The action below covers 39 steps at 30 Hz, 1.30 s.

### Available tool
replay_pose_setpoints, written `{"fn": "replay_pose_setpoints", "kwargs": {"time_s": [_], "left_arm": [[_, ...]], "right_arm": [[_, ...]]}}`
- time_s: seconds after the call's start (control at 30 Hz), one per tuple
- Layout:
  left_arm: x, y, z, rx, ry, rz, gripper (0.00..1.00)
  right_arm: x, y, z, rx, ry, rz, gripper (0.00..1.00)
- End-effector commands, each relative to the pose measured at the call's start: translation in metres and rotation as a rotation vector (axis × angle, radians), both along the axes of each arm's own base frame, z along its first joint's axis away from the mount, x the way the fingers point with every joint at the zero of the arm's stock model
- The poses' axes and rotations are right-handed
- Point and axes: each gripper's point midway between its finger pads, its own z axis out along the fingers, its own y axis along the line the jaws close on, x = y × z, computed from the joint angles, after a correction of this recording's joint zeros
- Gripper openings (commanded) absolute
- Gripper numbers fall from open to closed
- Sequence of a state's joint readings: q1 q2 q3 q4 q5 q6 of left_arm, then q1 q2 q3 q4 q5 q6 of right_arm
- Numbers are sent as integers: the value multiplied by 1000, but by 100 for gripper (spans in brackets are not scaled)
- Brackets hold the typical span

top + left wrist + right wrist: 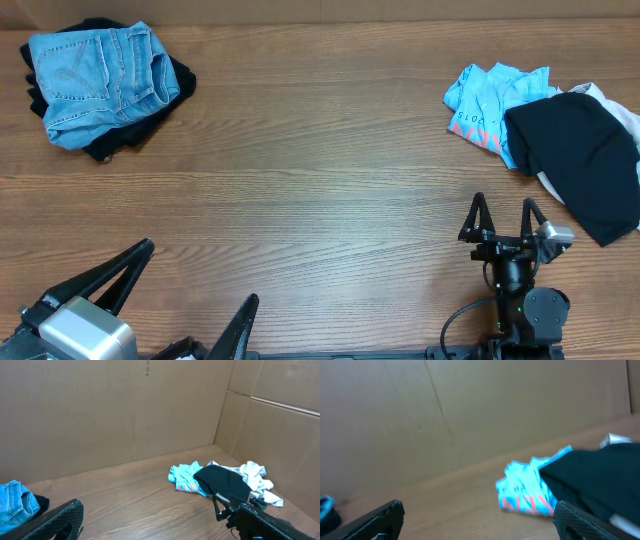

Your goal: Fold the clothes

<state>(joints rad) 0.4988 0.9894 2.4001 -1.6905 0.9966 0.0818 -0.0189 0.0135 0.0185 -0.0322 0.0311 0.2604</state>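
Note:
A folded pair of light blue jeans (100, 75) lies on a dark garment (135, 135) at the far left of the table. At the far right lies a loose pile: a light blue printed shirt (490, 105), a black garment (580, 160) and a white one (610, 100) under it. The pile also shows in the left wrist view (220, 480) and the right wrist view (530, 492). My left gripper (185, 290) is open and empty at the front left. My right gripper (503, 215) is open and empty at the front right, short of the pile.
The wooden table (320, 200) is enclosed by cardboard walls (125, 410) at the back and sides.

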Motion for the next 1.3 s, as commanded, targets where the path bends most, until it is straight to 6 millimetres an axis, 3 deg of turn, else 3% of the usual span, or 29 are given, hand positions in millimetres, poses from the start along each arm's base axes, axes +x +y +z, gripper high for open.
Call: {"fn": "replay_pose_setpoints", "kwargs": {"time_s": [0.0, 0.57, 0.63, 0.77, 0.87, 0.93, 1.03, 1.1, 1.2, 1.27], "left_arm": [[1, -1, 1, 7, -5, -21, 100], [1, -1, 0, 4, -2, -20, 100], [7, 3, -5, -39, 43, -9, 100], [21, 42, -34, -48, 143, 227, 100], [39, 48, -15, -99, -11, 170, 100], [58, 54, -15, -166, -75, 166, 100], [97, 80, -55, -285, -57, 287, 100], [122, 97, -99, -361, -11, 387, 100], [142, 103, -157, -351, 11, 428, 100], [151, 102, -186, -279, -19, 410, 100]], "right_arm": [[0, -3, -16, -5, 53, -15, 100], [0, -3, -15, -5, 52, -15, 100], [0, -3, -15, -5, 52, -15, 100], [0, -3, -15, -5, 52, -15, 100], [0, -3, -15, -5, 52, -15, 100], [0, -3, -15, -5, 52, -15, 100], [0, -3, -15, -5, 52, -16, 100], [0, -3, -15, -5, 52, -15, 100], [0, -3, -15, -5, 52, -15, 100], [0, -3, -15, -5, 52, -15, 100]]}}
